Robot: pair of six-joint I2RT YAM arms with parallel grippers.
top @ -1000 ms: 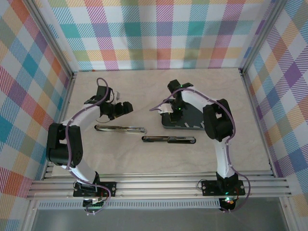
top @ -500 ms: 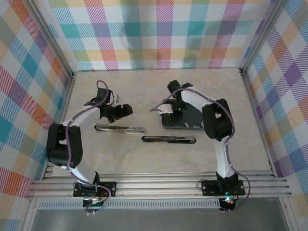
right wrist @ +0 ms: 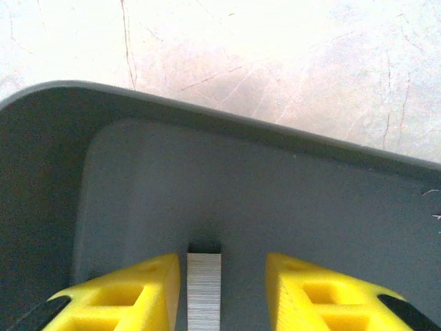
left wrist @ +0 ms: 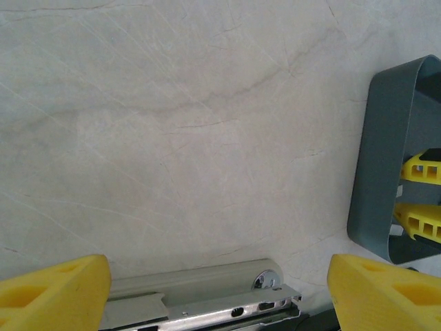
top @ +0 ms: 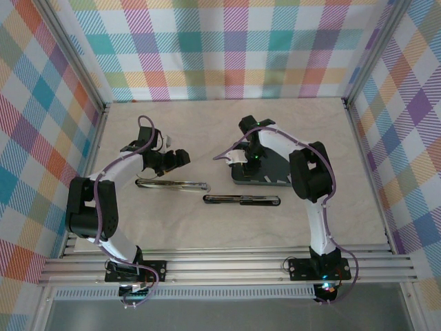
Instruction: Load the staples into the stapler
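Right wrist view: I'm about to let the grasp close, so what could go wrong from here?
1. The staple strip lies off-centre in the open right gripper, close to one finger, so closing may shove or twist it.
2. It lies flat on the tray floor near the wall; the fingers might grip it poorly and drop it.
3. The left gripper is open, not holding the stapler, so loading could push it around.

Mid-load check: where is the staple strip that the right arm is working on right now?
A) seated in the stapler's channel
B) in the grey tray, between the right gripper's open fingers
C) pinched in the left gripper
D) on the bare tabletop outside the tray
B: the right wrist view shows the staple strip on the floor of the grey tray. It sits between the fingers of the right gripper, with a visible gap, so it is not clamped.
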